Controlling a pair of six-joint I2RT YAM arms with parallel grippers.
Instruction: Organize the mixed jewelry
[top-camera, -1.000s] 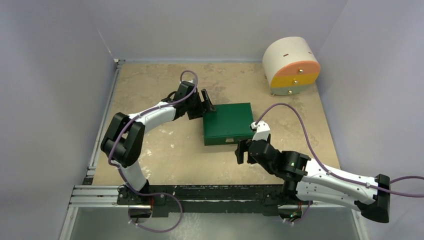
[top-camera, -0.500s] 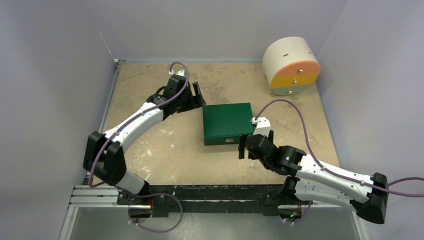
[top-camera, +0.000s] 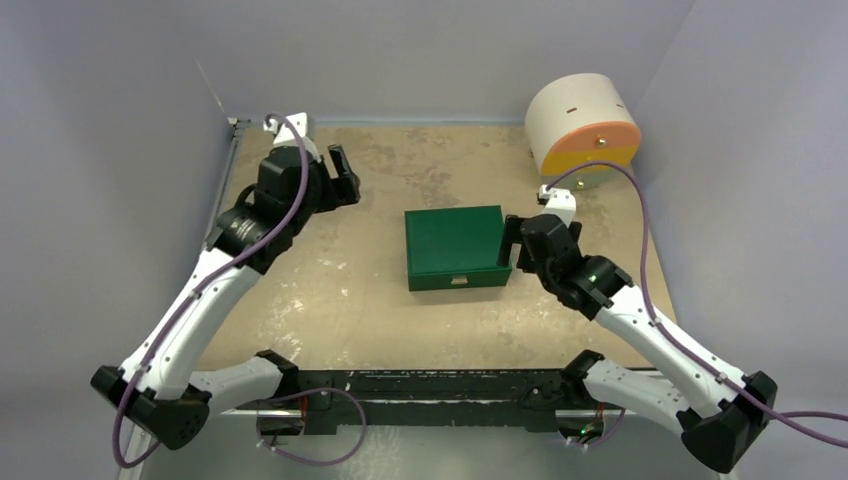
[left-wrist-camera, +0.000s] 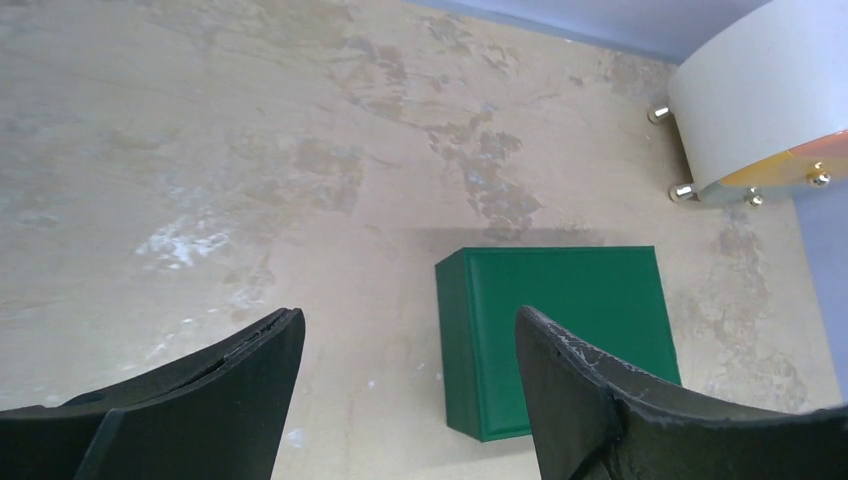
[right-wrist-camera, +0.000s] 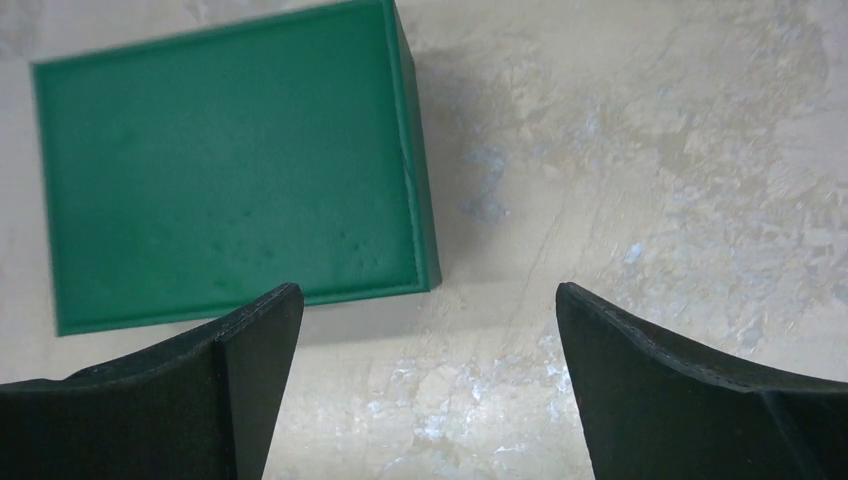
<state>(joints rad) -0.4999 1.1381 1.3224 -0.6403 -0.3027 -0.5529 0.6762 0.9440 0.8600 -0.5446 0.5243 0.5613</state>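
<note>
No jewelry shows in any view. A closed green box (top-camera: 455, 246) lies mid-table; it also shows in the left wrist view (left-wrist-camera: 560, 335) and the right wrist view (right-wrist-camera: 225, 165). My left gripper (top-camera: 343, 172) is open and empty, raised above the table left and behind the box; in the left wrist view (left-wrist-camera: 410, 330) its fingers frame bare table and the box's left edge. My right gripper (top-camera: 512, 240) is open and empty, just off the box's right side; in the right wrist view (right-wrist-camera: 428, 305) bare table lies between its fingers.
A round white-and-orange drawer cabinet (top-camera: 582, 130) stands at the back right, also in the left wrist view (left-wrist-camera: 760, 110). The tan tabletop (top-camera: 330, 300) is walled on the left, back and right. A metal rail (top-camera: 190, 390) runs along the near edge.
My left arm has lifted and swung back-left, away from the box. My right gripper has moved from the box's front right corner up to its right side. The box has not moved.
</note>
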